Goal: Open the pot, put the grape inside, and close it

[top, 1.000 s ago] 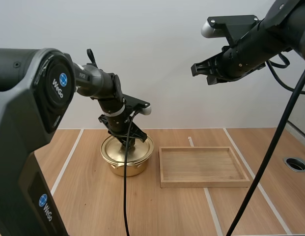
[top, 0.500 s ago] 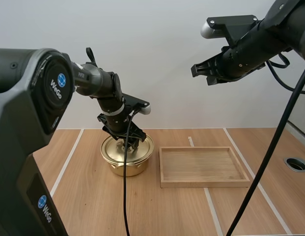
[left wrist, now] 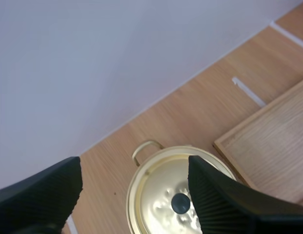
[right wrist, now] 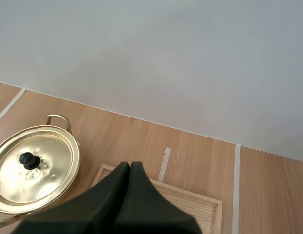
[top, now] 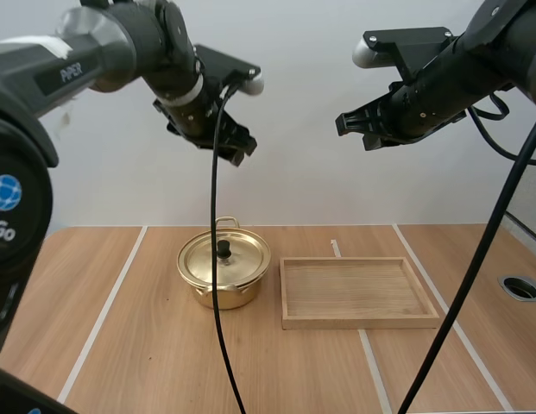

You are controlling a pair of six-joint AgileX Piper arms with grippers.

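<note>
Your left arm: reaches high above tabletop's (top: 155, 362) rear left part, wrist angled down. Left gripper (top: 236, 142) hangs well above pot (top: 224, 269), fingers (left wrist: 44, 195) spread wide apart.
Your right arm: stretches in from right, high over wooden tray (top: 354, 291). Right gripper (top: 352, 123) points left, fingers pressed together as one wedge.
Pot: near tabletop's rear edge, left of centre, lid (top: 240, 259) seated on it, black knob (top: 223, 249) on top.
Tray: just beside pot's right side.
</note>
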